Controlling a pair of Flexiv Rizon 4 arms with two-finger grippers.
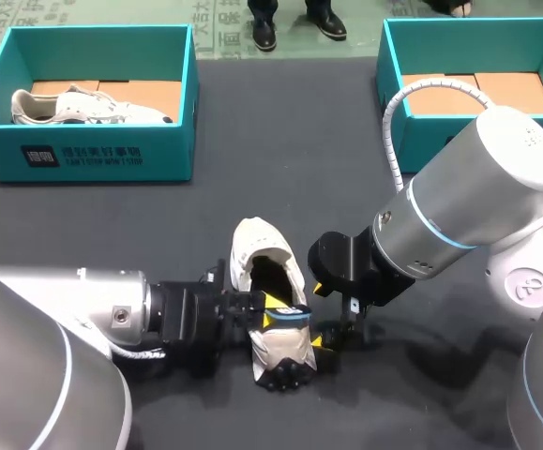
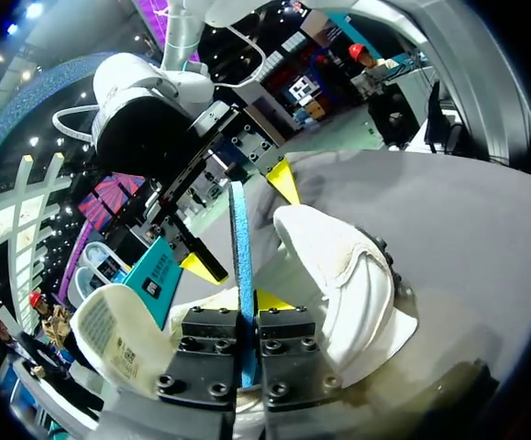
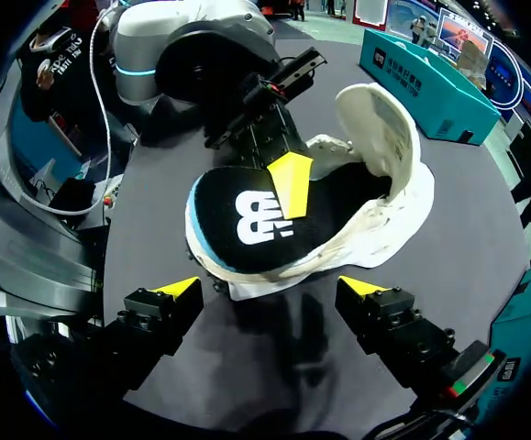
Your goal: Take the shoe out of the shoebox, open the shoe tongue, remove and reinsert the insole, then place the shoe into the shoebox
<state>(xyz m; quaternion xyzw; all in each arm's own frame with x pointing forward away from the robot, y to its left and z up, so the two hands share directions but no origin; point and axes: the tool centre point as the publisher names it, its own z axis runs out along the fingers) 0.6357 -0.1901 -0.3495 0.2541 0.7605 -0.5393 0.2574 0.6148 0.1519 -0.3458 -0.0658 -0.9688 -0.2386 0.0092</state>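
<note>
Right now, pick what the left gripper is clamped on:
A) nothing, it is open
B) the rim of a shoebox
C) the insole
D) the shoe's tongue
C: in the left wrist view the blue-edged insole stands on edge between the fingers of the left gripper, which press on it from both sides.

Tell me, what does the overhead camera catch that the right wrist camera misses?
Only the head view: a second shoe lying in the left shoebox, and the right shoebox's bare floor. Only the right wrist view: a close look at the insole's black top with its white mark. Both: the white shoe on the table, and the left gripper shut on the insole.
</note>
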